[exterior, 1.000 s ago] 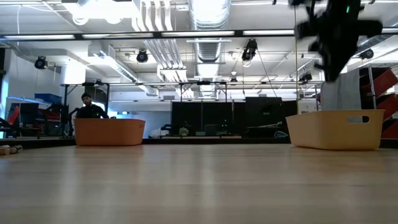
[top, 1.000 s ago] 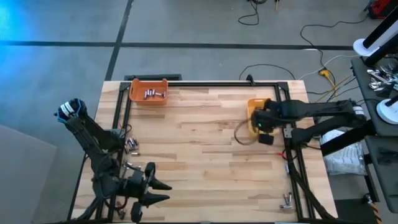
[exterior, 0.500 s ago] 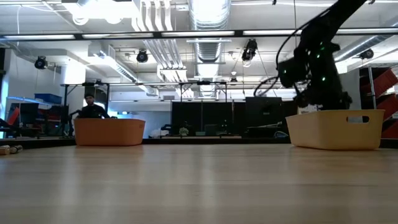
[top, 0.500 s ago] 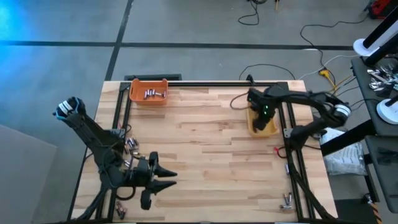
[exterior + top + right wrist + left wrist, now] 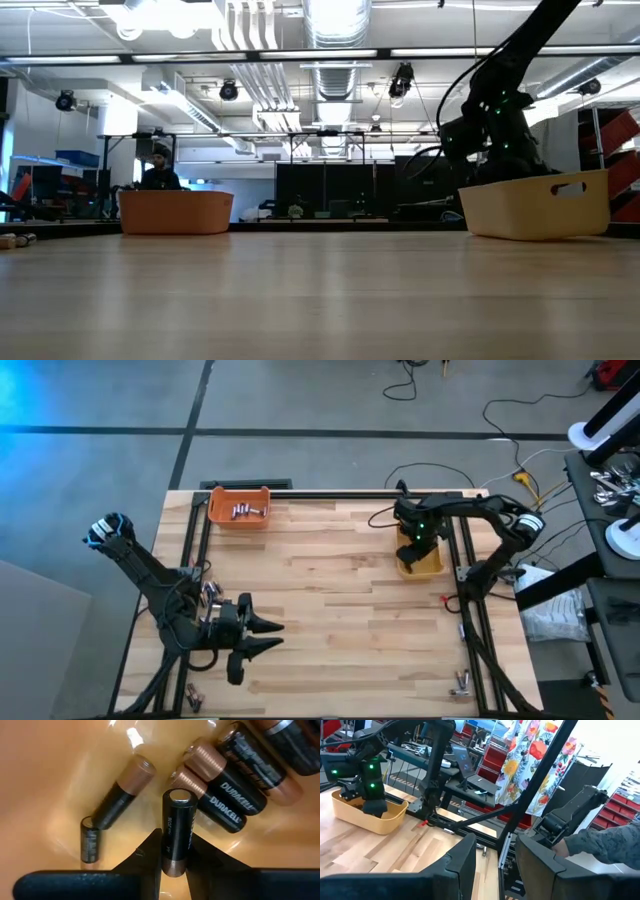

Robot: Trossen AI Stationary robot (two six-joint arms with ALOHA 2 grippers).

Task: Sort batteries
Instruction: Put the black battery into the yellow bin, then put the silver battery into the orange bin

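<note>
Wooden table: pale plank top inside a dark metal frame; both arms work on it.
Left arm: raised over the near-left part of the table, beside the frame rail.
Left gripper: fingers apart with a clear gap between them; nothing held.
Right arm: reaches in from the right side and bends down into the yellow bin.
Right gripper: inside the yellow bin; fingers closed against a dark battery, which stands between them with its silvery end pointing toward the wrist.
Yellow bin: far-right part of the table, against the right rail; one end sits raised in the low view.
Orange bin: far-left corner; several silvery batteries lie in it.
Batteries in yellow bin: black and copper cells, lying loose on the bin floor just beyond the held one.
Loose batteries: small cluster at the left rail, near the left arm.
Person: in the room behind the orange bin, seen in the low view.
</note>
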